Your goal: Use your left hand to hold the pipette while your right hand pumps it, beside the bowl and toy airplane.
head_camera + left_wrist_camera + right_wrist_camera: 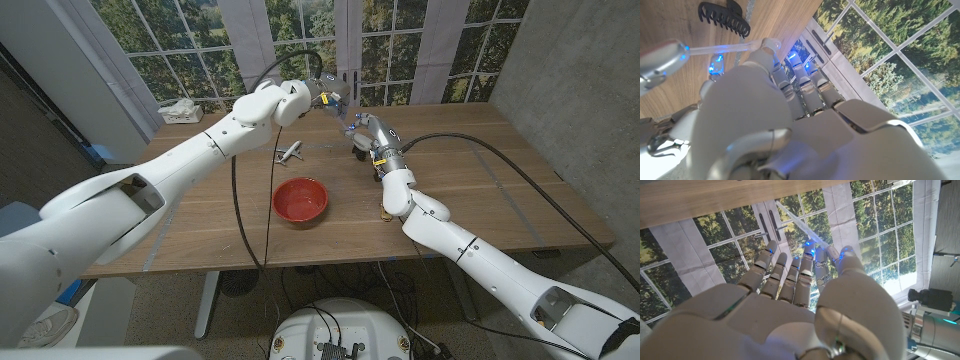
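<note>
Nearest on the wooden bench (480, 190) sits the round red bowl (301, 199), and just beyond it lies the small white toy airplane (290, 154); both rest well below the action and are touched by nothing. Farther back and raised off the bench, the two hands meet. The thin clear plastic pipette (335, 106) hangs in the air between them, up over the far half of the bench, behind the airplane.

The step in hand looks like the pumping itself. To do it well, the left hand (296, 98) should keep the pipette steady and not twist, while the right hand (367, 130) squeezes only the bulb end, in short presses, without dragging the tube out of the other grip.

The left hand's fingers (805, 82) are curled in, and in the left wrist view the clear stem (725, 47) runs past them toward a rounded white fingertip of the right hand; the left hand seems to be clamped on the pipette, though the contact itself is hidden behind the knuckles. The right hand's fingers (790, 272) lie close together and nearly straight, with the thin stem (797, 227) crossing just past their tips. Whether they press on the pipette I cannot tell.

A black plastic claw hair clip (724, 18) lies on the bench farther off.
</note>
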